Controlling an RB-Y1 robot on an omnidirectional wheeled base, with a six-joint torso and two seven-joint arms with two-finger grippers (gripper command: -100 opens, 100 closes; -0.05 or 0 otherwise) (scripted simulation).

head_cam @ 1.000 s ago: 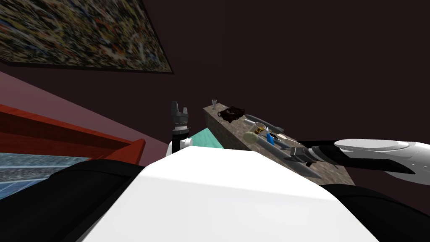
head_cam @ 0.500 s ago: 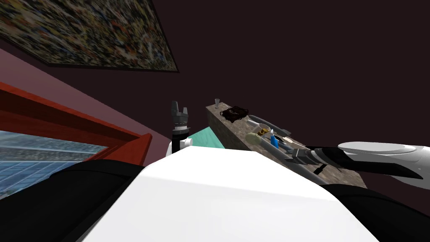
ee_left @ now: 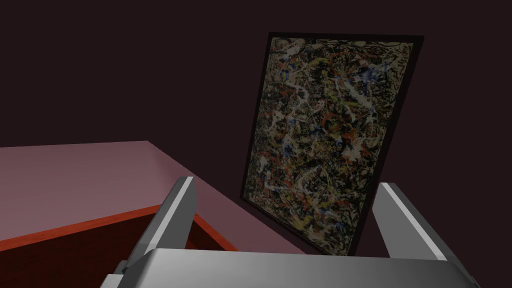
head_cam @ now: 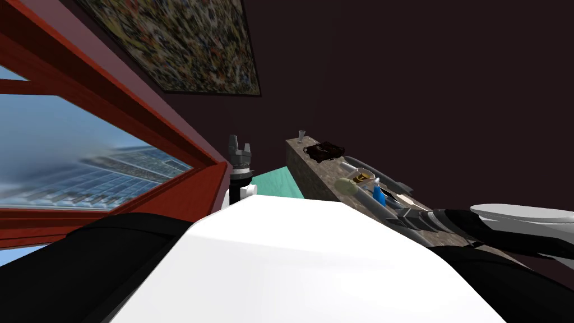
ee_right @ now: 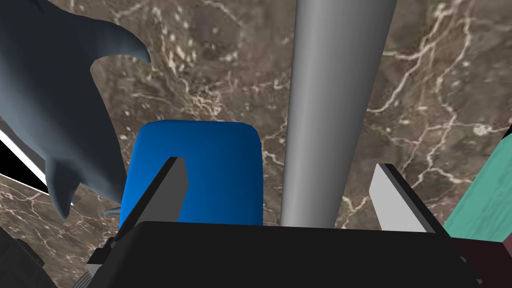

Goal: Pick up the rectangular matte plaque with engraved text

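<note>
On a brown marble top [head_cam: 314, 171] lies a blue bottle; I see no lettering on it. A long grey rod [ee_right: 332, 100] with an olive-green end [head_cam: 343, 184] lies beside it. My right gripper [ee_right: 280, 187] [head_cam: 397, 215] hovers open just over them. The rod runs between its fingers, and the bottle sits under one finger [ee_right: 172, 187]. My left gripper [ee_left: 287, 210] [head_cam: 239, 147] is raised by my chest, open and holding nothing.
A dark grey dolphin figure [ee_right: 55, 100] lies close beside the bottle. Farther along the top are a gold cup [head_cam: 363, 178], a dark brown basket-like thing [head_cam: 324, 151] and a small glass [head_cam: 301, 134]. Teal floor [ee_right: 482, 205] shows past the top's edge.
My head view has swung round, bringing a red-framed window in at the left and sliding the marble top right. The right gripper keeps about the same place over the blue bottle.
</note>
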